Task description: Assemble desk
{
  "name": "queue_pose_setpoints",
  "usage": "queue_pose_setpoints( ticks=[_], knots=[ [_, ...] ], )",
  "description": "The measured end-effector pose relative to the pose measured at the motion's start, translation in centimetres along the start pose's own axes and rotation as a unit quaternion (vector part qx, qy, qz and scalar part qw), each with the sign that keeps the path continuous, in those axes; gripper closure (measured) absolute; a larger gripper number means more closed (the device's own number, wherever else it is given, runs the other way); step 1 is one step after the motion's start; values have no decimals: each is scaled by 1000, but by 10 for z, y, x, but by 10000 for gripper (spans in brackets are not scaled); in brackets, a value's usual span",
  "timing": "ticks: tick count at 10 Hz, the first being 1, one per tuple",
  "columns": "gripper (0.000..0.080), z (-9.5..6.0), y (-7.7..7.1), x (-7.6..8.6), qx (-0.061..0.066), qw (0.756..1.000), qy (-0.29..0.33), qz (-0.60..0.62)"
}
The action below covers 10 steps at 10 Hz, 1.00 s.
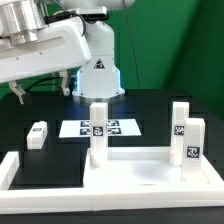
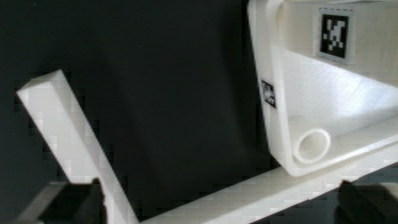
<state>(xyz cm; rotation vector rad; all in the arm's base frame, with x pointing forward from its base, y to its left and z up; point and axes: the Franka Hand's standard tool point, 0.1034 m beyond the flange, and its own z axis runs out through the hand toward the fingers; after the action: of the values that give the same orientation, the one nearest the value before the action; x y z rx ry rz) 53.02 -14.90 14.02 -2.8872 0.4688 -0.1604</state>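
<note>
- The tabletop (image 1: 150, 105) is black and carries everything; the robot base stands at its far edge, and the arm reaches out high over the exterior view's left.
- The border bars (image 1: 45, 170) are long white L-shaped rails along the near side and the exterior view's left. They look placed to brace the furniture so it cannot slide while parts are pressed in.
- The desk panel (image 1: 150, 172) lies flat in the near part of the scene, tucked against the near bar, underside up so the corner holes face upward. In the wrist view its rim and one empty round corner hole show (image 2: 313, 143), with a tag on its wall.
- Three leg posts stand upright at the panel's corners: one at the far left (image 1: 99, 133), one at the far right (image 1: 179, 117) and one at the near right (image 1: 193, 141), apparently seated in their holes.
- The marker board (image 1: 99, 127) lies flat on the tabletop beyond the panel, partly behind the left post.
- A last loose leg post (image 1: 37, 134) lies on its side at the exterior view's left, well apart from the panel; judging by the empty hole, it belongs there.
- The gripper (image 2: 222, 200) hangs above the gap to the left of the panel, holding nothing; its dark fingers (image 2: 71, 203) sit at the picture's edges, probably spread apart, though only the tips show.
</note>
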Motion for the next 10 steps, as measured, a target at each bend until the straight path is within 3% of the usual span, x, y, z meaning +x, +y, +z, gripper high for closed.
queue_pose_setpoints(
  ticks=[1,2,3,4,6,8,10],
  knots=[
    [150,17,11,-17,-19,998,-43,-35],
    [150,38,32,-41,-49,989,-124,-65],
    [150,48,46,-49,-74,981,-164,-70],
    [150,57,52,-55,-79,977,-180,-87],
    [150,59,52,-62,-70,970,-218,-87],
    [150,61,53,-68,-64,948,-297,-90],
    [150,71,83,-78,-72,916,-387,-74]
  ],
)
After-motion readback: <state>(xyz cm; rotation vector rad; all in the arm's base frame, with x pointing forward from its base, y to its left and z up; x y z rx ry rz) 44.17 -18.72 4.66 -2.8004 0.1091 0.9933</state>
